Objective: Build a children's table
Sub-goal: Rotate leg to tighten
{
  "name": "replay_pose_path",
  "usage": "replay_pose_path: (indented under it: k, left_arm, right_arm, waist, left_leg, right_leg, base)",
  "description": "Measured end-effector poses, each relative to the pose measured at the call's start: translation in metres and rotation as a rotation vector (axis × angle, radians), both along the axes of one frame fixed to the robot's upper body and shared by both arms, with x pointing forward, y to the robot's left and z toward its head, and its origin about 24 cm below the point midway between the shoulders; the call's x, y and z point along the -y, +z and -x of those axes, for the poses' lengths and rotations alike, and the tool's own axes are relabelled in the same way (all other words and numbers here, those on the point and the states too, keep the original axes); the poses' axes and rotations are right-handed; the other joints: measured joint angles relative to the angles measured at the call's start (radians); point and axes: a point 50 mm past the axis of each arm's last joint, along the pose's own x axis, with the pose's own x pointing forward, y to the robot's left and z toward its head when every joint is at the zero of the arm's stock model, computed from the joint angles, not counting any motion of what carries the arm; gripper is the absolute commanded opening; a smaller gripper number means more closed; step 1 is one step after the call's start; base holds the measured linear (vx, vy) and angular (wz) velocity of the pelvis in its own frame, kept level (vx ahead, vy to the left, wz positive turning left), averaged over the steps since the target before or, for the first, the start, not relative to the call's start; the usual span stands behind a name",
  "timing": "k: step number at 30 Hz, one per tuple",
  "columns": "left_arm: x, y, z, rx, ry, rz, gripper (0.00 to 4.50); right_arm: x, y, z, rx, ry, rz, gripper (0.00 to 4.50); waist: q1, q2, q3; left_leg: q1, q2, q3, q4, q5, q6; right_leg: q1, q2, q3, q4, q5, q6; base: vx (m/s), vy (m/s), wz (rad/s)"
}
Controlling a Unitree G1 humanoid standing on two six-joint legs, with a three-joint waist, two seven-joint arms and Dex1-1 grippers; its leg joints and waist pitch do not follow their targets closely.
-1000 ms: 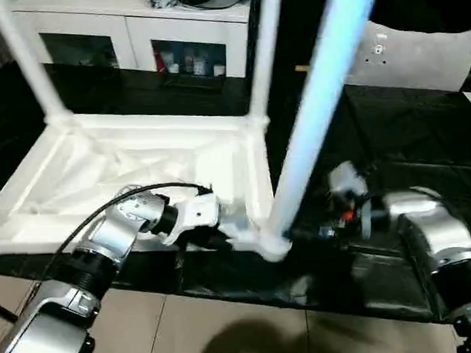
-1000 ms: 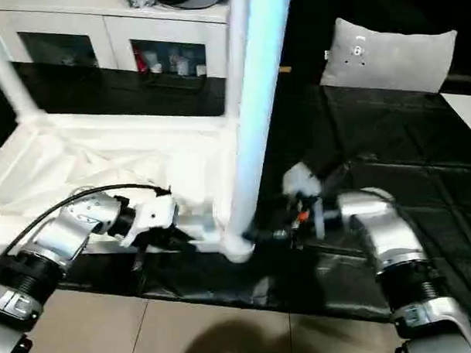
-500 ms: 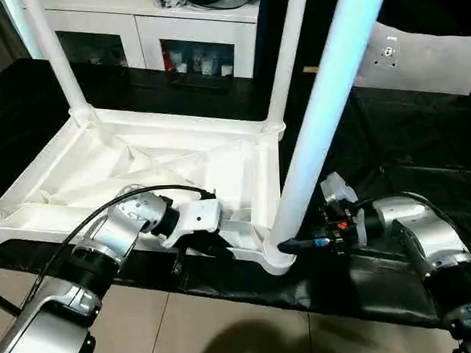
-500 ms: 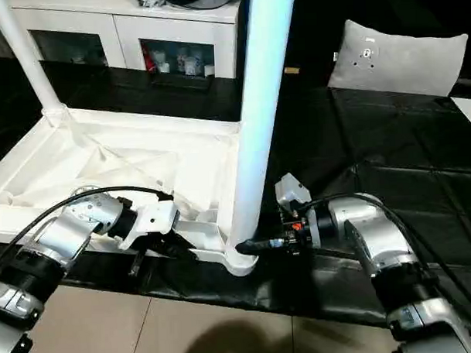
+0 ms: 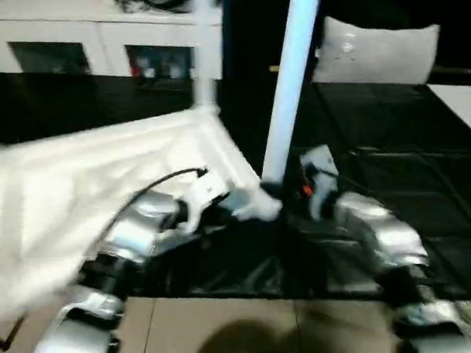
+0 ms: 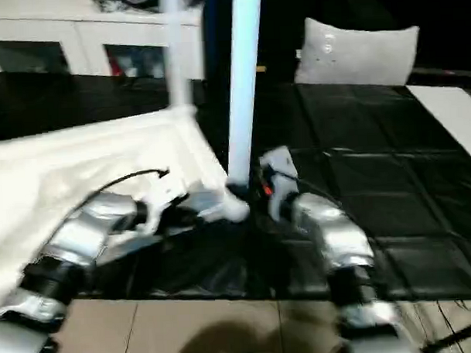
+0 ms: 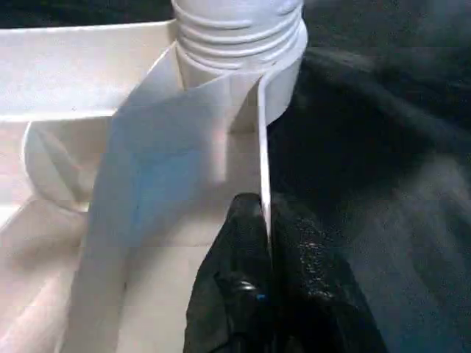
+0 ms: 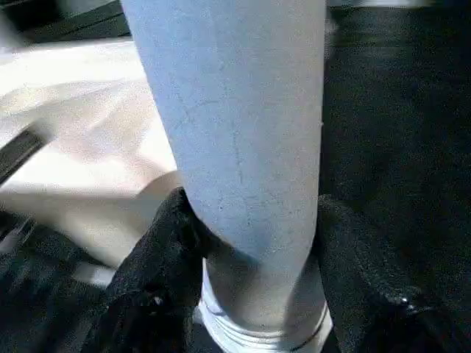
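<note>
Tabletop (image 5: 89, 182) lies upside down on the black mat (image 5: 389, 140), filling the head view from 9 to 11 o'clock. Left gripper (image 7: 263, 220) pinches the tabletop's rim wall beside the near corner socket (image 7: 239, 37). Right gripper (image 8: 246, 243) clamps a leg (image 8: 235, 125) standing in that socket, one finger (image 8: 158, 265) on each side. Another leg (image 5: 204, 54) rises at 12 o'clock. White cabinet (image 5: 84, 42) behind; grey cushion (image 5: 374, 51) at 1 o'clock.

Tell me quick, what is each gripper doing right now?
Left gripper: closed, pinching the tabletop's thin side wall.
Right gripper: closed around the white leg near its base.
</note>
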Motion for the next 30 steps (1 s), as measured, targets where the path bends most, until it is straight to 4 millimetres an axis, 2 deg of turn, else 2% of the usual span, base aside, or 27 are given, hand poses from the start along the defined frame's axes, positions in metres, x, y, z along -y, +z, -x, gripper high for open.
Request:
replay_pose_path:
  k: [1,3,5,9,12,14,15,17,18,24,28,30]
  left_arm:
    - [0.003,0.0,-0.001,0.008,0.016,-0.004,0.0]
    - [0.01,0.0,-0.002,0.025,0.043,-0.01,0.0]
    - [0.014,0.001,-0.003,0.029,0.057,-0.008,0.0]
    - [0.016,0.002,-0.003,0.037,0.055,-0.01,0.0]
    - [0.017,0.004,-0.003,0.061,0.016,-0.015,0.0]
    - [0.013,0.005,-0.002,0.069,-0.017,-0.019,0.0]
    - [0.012,0.005,-0.001,0.072,-0.053,-0.019,0.0]
    - [0.006,0.005,0.0,0.068,-0.082,-0.021,0.0]
    - [0.002,0.005,0.0,0.069,-0.099,-0.025,0.0]
    - [-0.02,0.007,0.006,0.07,-0.285,-0.065,0.0]
    - [-0.029,0.008,0.012,0.058,-0.421,-0.098,0.0]
    - [-0.031,0.009,0.015,0.051,-0.478,-0.105,0.0]
  right_arm:
    - [-0.002,0.001,-0.002,0.008,-0.025,0.016,1.94]
    - [-0.002,0.0,-0.004,0.035,-0.057,0.042,2.61]
    - [-0.001,0.001,-0.004,0.045,-0.065,0.057,2.64]
    - [0.001,0.001,-0.004,0.058,-0.056,0.058,3.11]
    - [0.017,0.003,-0.002,0.085,0.005,0.068,3.23]
    - [0.028,0.003,0.001,0.094,0.062,0.067,3.52]
    - [0.037,0.004,0.005,0.103,0.129,0.083,3.56]
    - [0.046,0.007,0.009,0.109,0.219,0.094,3.61]
    - [0.048,0.008,0.011,0.11,0.257,0.101,3.87]
    - [0.067,0.015,0.021,0.107,0.485,0.159,3.87]
    - [0.064,0.015,0.027,0.096,0.637,0.16,3.87]
    - [0.064,0.015,0.029,0.083,0.693,0.148,3.87]
  waist:
    - [0.002,0.0,0.0]
    - [0.004,0.0,0.0]
    - [0.005,0.001,0.0]
    - [0.008,0.001,0.0]
    - [0.015,0.002,0.0]
    - [0.023,0.004,0.001]
    - [0.031,0.005,0.002]
    - [0.034,0.005,0.002]
    - [0.034,0.005,0.002]
    - [0.038,0.005,0.002]
    - [0.042,0.005,0.002]
    - [0.052,0.005,0.002]
  left_leg:
    - [-0.001,0.0,0.0,0.0,0.0,0.0]
    - [-0.003,-0.001,-0.001,0.0,0.0,0.0]
    - [-0.004,-0.001,-0.001,0.0,0.0,0.001]
    - [-0.005,-0.001,-0.002,-0.001,-0.001,0.003]
    - [-0.005,-0.001,-0.002,-0.003,-0.002,0.003]
    - [-0.006,0.0,-0.002,-0.004,-0.002,0.004]
    - [-0.006,0.0,-0.002,-0.005,-0.002,0.004]
    - [-0.006,0.0,-0.002,-0.007,-0.001,0.006]
    - [-0.006,0.001,-0.002,-0.007,-0.001,0.007]
    - [-0.005,0.001,-0.002,-0.006,-0.002,0.005]
    - [-0.005,0.002,-0.002,-0.005,-0.002,0.004]
    - [-0.005,0.004,-0.001,-0.005,-0.002,0.005]
  right_leg:
    - [0.0,0.0,0.0,0.0,0.0,0.0]
    - [0.0,-0.001,0.0,-0.001,0.0,0.0]
    - [0.0,-0.001,0.0,-0.001,0.0,0.0]
    - [0.0,-0.002,0.0,0.0,0.001,0.0]
    - [-0.001,-0.001,0.0,0.001,0.001,-0.001]
    - [-0.001,-0.001,0.0,0.001,0.001,-0.001]
    - [-0.002,0.0,0.0,0.001,0.003,-0.005]
    - [-0.002,0.0,0.0,0.002,0.003,-0.005]
    - [-0.002,0.002,0.0,0.002,0.003,-0.005]
    - [-0.001,0.001,0.0,0.001,0.003,-0.005]
    - [0.0,0.001,0.0,0.001,0.002,-0.004]
    - [0.0,0.001,0.0,0.002,0.003,-0.006]
  base:
    - [0.0,0.0,0.0]
    - [0.0,0.0,0.0]
    - [0.0,0.0,0.0]
    - [0.0,0.0,0.0]
    - [0.0,0.0,0.0]
    - [0.0,0.0,0.0]
    - [0.0,0.0,0.0]
    - [0.0,0.0,0.0]
    - [0.0,0.0,0.0]
    - [0.0,0.0,0.0]
    - [0.0,0.0,0.0]
    - [0.0,0.0,0.0]
